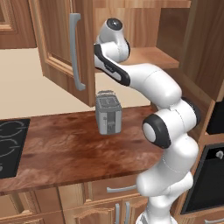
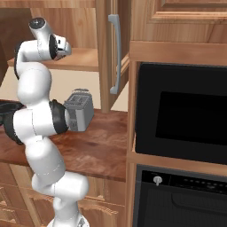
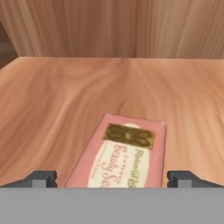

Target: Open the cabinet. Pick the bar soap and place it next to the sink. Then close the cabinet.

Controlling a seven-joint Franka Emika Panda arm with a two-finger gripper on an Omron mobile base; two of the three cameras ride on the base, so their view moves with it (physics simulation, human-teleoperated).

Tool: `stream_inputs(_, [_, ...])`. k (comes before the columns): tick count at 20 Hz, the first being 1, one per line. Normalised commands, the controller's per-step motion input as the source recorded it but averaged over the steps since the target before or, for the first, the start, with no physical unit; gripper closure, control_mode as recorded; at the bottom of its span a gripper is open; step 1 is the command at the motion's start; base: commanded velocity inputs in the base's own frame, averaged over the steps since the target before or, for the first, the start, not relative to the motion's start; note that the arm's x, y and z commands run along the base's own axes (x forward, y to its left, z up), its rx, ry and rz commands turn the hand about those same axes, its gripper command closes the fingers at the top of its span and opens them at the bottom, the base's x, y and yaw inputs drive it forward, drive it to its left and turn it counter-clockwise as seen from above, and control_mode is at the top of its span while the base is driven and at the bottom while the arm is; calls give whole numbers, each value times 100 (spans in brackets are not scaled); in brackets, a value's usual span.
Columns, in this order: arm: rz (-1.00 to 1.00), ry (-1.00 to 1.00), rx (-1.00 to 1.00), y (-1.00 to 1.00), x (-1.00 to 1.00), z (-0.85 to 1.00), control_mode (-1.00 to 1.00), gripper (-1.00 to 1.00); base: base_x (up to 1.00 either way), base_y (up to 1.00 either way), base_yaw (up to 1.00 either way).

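In the hand view the gripper (image 3: 112,178) stands wide open, its two dark fingertips (image 3: 43,178) low at the left and right of the frame with nothing clamped between them. The bar soap (image 3: 120,151), a pink block with a gold emblem and script lettering, lies flat on the wooden shelf in the lower centre of that frame, between the tips but apart from both. In the left base view the cabinet (image 1: 65,43) fills the upper part of the frame, its door swung open with the grey bar handle (image 1: 76,52) upright, and the arm reaches inside. A grey toaster (image 1: 108,113) sits on the brown counter (image 1: 57,153) at centre.
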Motion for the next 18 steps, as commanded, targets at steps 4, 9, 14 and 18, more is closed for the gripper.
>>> stream_inputs(4, [0, 0, 0, 23, 17, -11, -100, -100, 0, 0, 0])
stream_inputs(9, [0, 0, 0, 17, 6, -16, -100, -100, 0, 0, 0])
stream_inputs(14, [-1, 0, 0, 3, 0, -26, -100, -100, 0, 0, 0])
stream_inputs(18, [-2, 0, 0, 0, 1, -36, -100, -100, 0, 0, 0])
